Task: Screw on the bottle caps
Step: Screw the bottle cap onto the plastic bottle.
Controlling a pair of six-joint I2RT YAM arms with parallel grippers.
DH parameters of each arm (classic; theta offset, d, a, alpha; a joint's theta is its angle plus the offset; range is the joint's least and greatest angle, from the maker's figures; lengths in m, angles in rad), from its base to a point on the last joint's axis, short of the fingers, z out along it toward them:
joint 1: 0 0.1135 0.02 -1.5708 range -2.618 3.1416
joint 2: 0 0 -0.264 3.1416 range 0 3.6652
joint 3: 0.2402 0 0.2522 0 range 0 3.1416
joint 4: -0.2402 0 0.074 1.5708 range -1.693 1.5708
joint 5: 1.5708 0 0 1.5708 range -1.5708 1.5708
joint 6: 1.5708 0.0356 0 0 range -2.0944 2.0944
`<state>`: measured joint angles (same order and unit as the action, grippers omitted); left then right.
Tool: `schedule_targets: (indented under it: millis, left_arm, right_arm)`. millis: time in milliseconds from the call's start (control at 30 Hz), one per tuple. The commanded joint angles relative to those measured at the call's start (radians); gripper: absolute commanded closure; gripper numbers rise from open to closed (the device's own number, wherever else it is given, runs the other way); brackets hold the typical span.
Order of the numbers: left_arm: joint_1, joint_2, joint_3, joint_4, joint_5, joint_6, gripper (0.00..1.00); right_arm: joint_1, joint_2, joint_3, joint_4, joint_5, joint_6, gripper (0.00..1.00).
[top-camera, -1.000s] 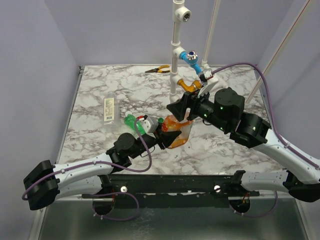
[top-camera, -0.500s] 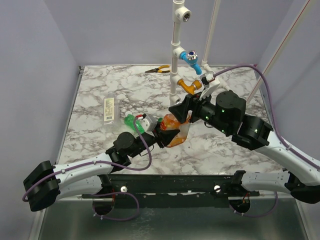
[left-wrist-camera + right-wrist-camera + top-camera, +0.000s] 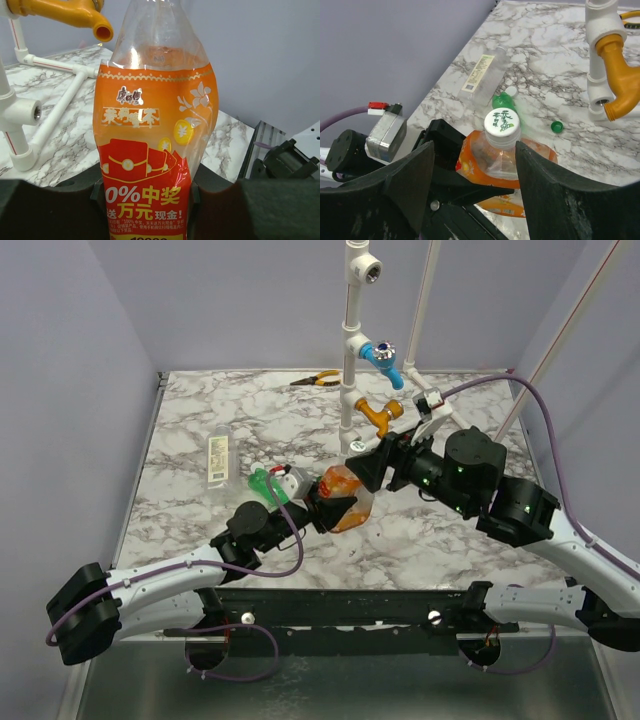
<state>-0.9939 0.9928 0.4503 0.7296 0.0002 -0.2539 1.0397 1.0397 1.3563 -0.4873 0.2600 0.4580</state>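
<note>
Our left fingers (image 3: 50,210) are clenched on the lower body of the orange bottle (image 3: 150,165), probably light and easily crushed, while our right fingers (image 3: 410,185) stand released on both sides of its small stiff white cap (image 3: 502,122), the place to take hold.

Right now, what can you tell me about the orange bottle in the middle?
The orange bottle is thin, slightly crumpled clear plastic. It is wrapped in an orange label with Chinese writing and red envelope pictures, and its shoulder is bare and see-through. A white cap with green print sits on its neck; how tight, I cannot tell. The left gripper is clamped on its lower body, and the right gripper stands open either side of the cap.
</note>
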Motion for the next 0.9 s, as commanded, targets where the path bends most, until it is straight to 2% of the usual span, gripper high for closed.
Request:
schedule_targets:
  millis: [0, 300, 533, 867]
  left_arm:
    - [0.005, -0.034, -0.004, 0.010, 0.108, 0.000, 1.00]
    - [0.004, -0.039, 0.009, -0.010, 0.239, -0.026, 1.00]
    - [0.005, -0.009, 0.027, -0.003, 0.245, -0.037, 1.00]
    - [0.009, -0.014, 0.014, 0.016, 0.218, -0.047, 1.00]
  right_arm:
    - [0.006, 0.005, 0.018, -0.051, 0.071, 0.013, 0.31]
    - [0.005, 0.041, 0.048, -0.022, 0.062, -0.004, 0.25]
    - [0.006, 0.078, 0.067, -0.017, -0.023, -0.018, 0.25]
    - [0.006, 0.066, 0.049, -0.029, -0.015, -0.013, 0.25]
